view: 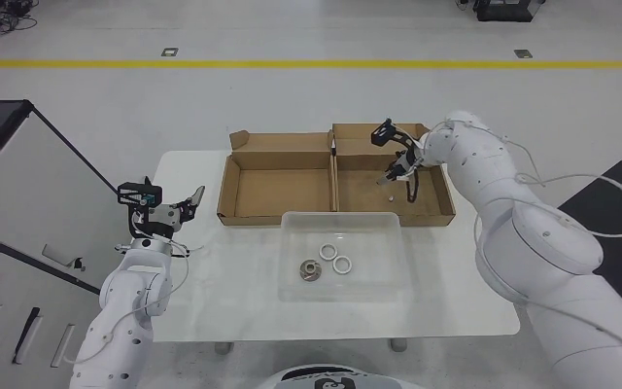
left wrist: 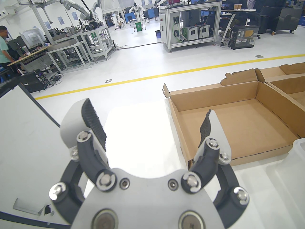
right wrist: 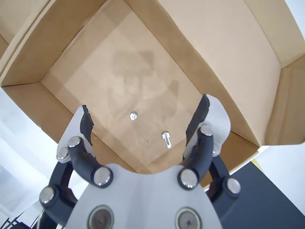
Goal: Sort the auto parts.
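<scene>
Two bolts lie on the floor of the right cardboard box; one bolt is a pale speck from above. My right gripper hangs open above them, holding nothing. In front of the boxes a clear plastic bin holds a metal hub and two white rings. The left cardboard box has nothing in it. My left gripper is open over the table's left side, apart from that box.
The two boxes stand side by side at the back of the white table, lids folded back. A tilted white panel stands off the table's left edge. The bin's corner sits just in front of the left box.
</scene>
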